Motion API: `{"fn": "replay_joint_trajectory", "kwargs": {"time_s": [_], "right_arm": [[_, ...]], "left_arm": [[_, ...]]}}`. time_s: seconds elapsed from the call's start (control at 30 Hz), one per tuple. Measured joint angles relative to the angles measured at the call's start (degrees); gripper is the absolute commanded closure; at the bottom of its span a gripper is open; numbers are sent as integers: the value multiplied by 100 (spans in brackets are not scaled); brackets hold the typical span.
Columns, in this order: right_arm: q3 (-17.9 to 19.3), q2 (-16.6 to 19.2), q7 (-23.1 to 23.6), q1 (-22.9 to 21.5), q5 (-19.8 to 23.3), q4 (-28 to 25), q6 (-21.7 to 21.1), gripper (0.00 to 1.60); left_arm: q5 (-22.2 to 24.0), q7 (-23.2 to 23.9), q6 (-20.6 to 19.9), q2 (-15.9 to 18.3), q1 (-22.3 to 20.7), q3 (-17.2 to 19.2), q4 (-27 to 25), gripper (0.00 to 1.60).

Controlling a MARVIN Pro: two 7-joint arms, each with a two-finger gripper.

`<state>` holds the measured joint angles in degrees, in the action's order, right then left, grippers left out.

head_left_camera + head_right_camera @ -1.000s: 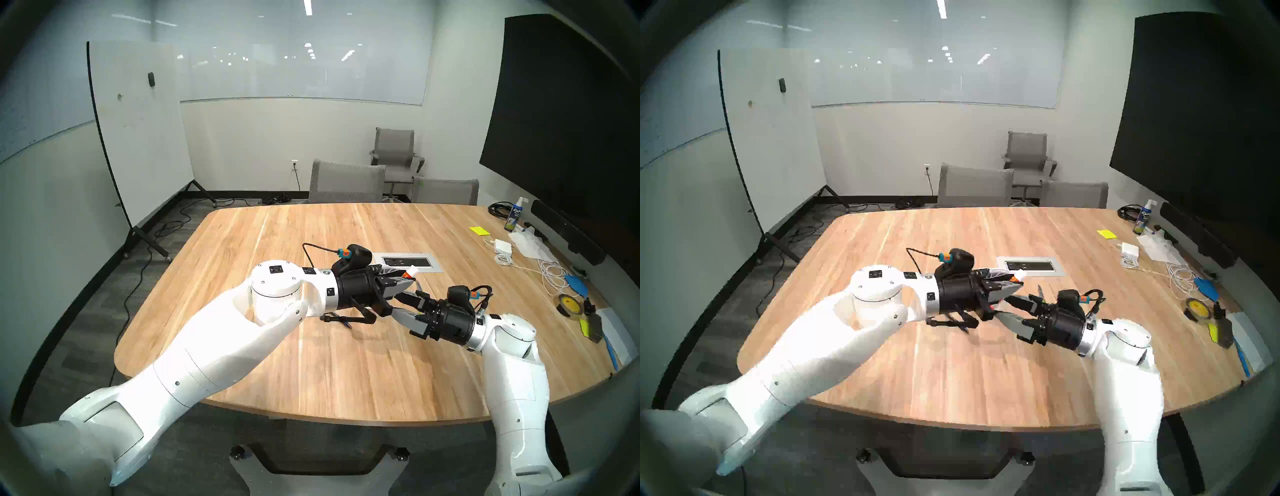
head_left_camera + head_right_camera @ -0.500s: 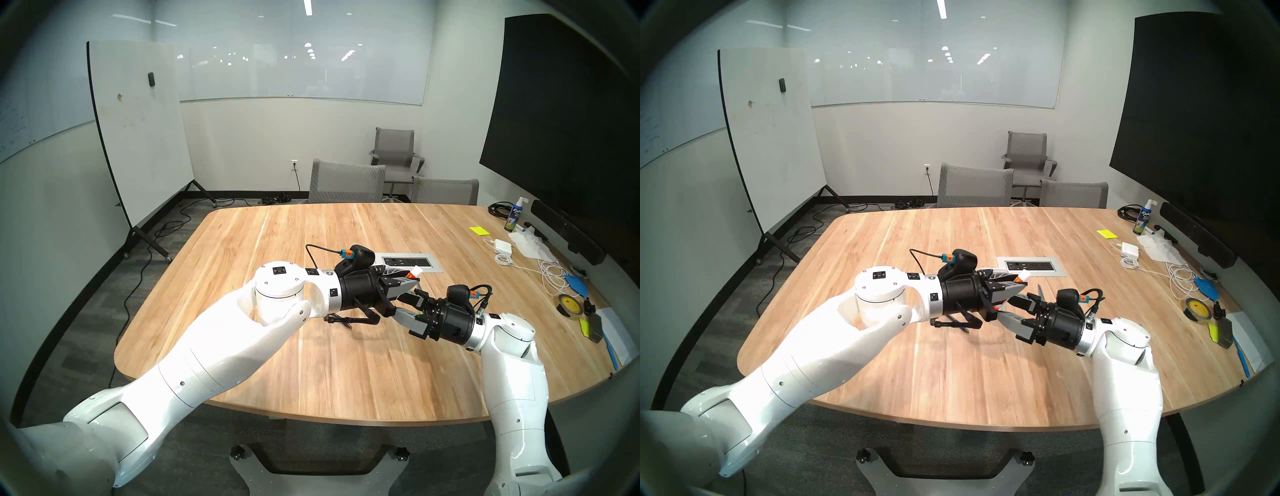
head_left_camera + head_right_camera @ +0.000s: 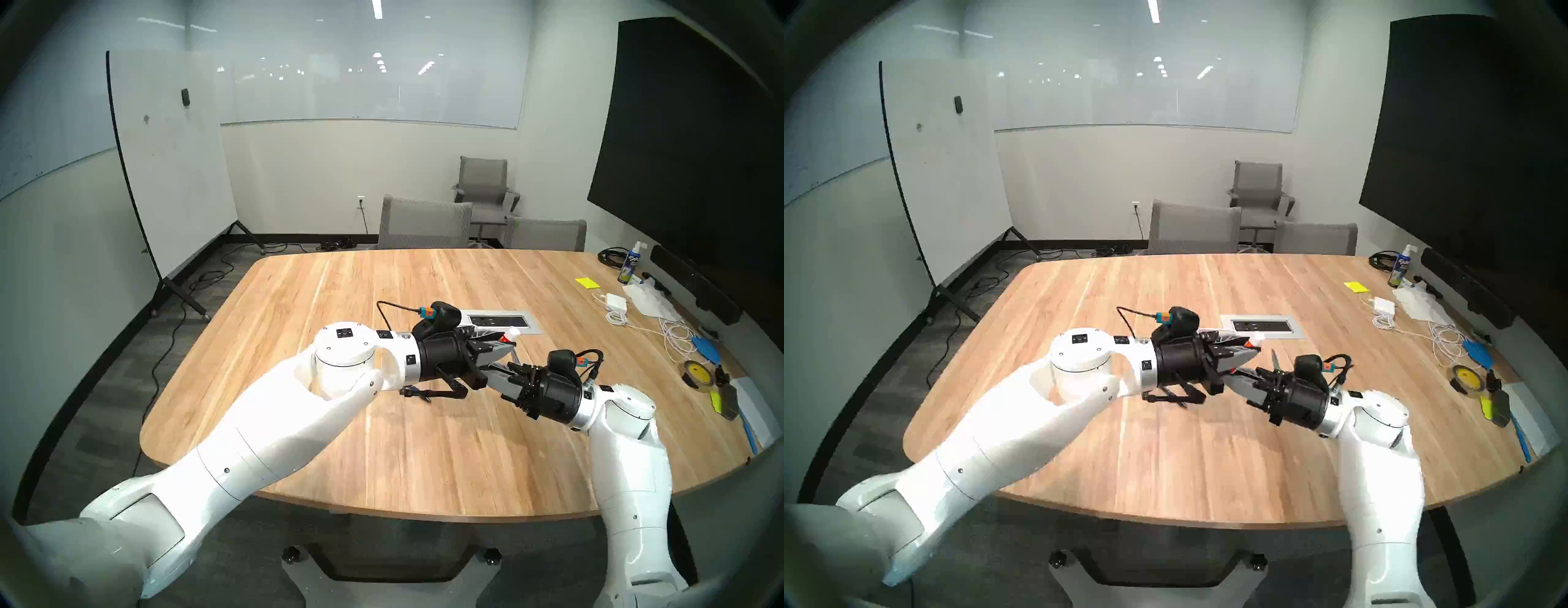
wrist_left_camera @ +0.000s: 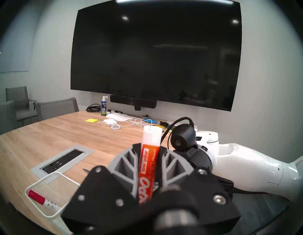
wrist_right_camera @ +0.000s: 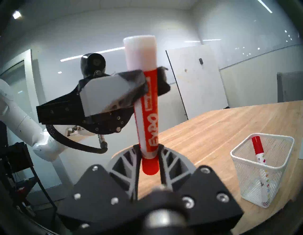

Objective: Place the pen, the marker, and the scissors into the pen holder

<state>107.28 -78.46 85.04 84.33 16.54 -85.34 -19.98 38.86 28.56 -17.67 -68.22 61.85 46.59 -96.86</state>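
Head views: both arms meet above the wooden table (image 3: 424,446), just in front of the power outlet panel (image 3: 499,321); left gripper (image 3: 505,346) points toward the right arm, clamped on the orange marker (image 3: 509,336), whose white end pokes out on the panel side; right gripper (image 3: 502,375) faces it, fingers drawn in around the marker's lower part, contact hidden here; reads as a hand-to-hand transfer, probably to regrip the marker so it can go in end-first; the slim blade of the scissors (image 3: 1275,361) lies on the table just in front of the panel; a dark slim thing under the left wrist may be the pen, too obscured to call. Left wrist view: marker (image 4: 148,165) stands upright between that gripper's grey fingers (image 4: 124,162), pinched mid-barrel; pen holder (image 4: 37,183), white mesh, sits on the table just in front of the panel, a red-capped marker (image 4: 41,199) already leaning inside. Right wrist view: right gripper (image 5: 150,162) closed around the marker's orange cap end (image 5: 150,165); left gripper (image 5: 147,88) grips higher up the same barrel; so both hold it now, neither has let go; holder (image 5: 262,174) upright to the side, well apart from the panel-side cluster of grippers; my read: left should release next.
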Motion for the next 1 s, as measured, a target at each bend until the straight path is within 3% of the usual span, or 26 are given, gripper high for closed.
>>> {"fn": "replay_joint_trajectory", "kwargs": {"time_s": [0.4,1.0], "right_arm": [[41,4,4,5,10,14,36,122],[71,138,5,-16,11,160,110,120]], "left_arm": [[-11,-78,-36,27,14,5,-92,160],[35,-339,-331,369,153,124,-547,160]]}}
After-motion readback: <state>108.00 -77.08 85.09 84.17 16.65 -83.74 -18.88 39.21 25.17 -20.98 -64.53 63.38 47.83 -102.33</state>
